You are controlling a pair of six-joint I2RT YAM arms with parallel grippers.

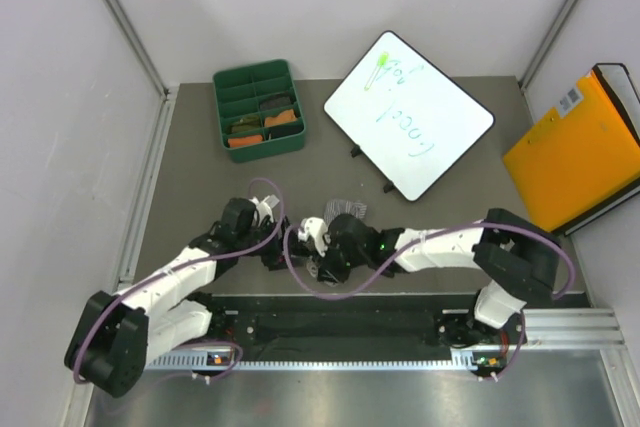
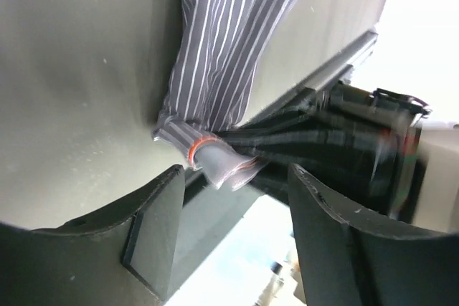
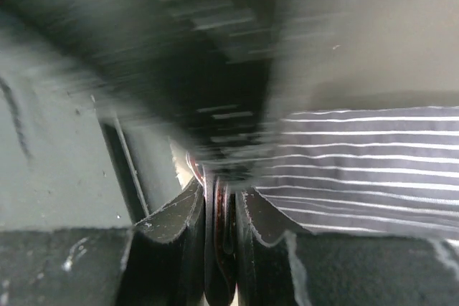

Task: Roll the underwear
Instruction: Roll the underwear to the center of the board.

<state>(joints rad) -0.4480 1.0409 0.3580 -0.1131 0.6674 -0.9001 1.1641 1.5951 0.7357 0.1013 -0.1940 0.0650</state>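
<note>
Table, near edge: both arms reach in from their bases and meet over the middle of the table [image 1: 190,177], just in from its near edge.
Left gripper: the left gripper [image 2: 237,238] stands with its jaws wide apart and nothing between them. A corner of cloth lies just past its fingertips.
Right gripper: the right gripper [image 3: 219,227] has its jaws drawn narrow, pinching the thin edge of the waistband [image 2: 208,154], where an orange trim shows.
Task's thing: the grey-white striped brief [image 2: 222,48] lies on the table between and just beyond the two grippers. It runs from the pinched waistband toward the far edge.
State of the cloth: it is gathered narrow at the waistband and drawn out long. No coil or turn of a roll shows in any view.
Done so far: by the look of it, one corner is gripped and the cloth is laid out lengthwise, which is preparation only.
Left to do: likely all of the rolling of this brief, and then putting it away.
Table, far left: the green divided tray [image 1: 222,107] holds small dark and orange-brown bundles [image 1: 262,125]. They are too small to tell whether they are rolled briefs.
Table, far middle: a whiteboard [image 1: 408,117] with green scribbles lies there, well apart from the brief.
Far right: an orange folder [image 1: 570,157] leans at the table's right edge.
</note>
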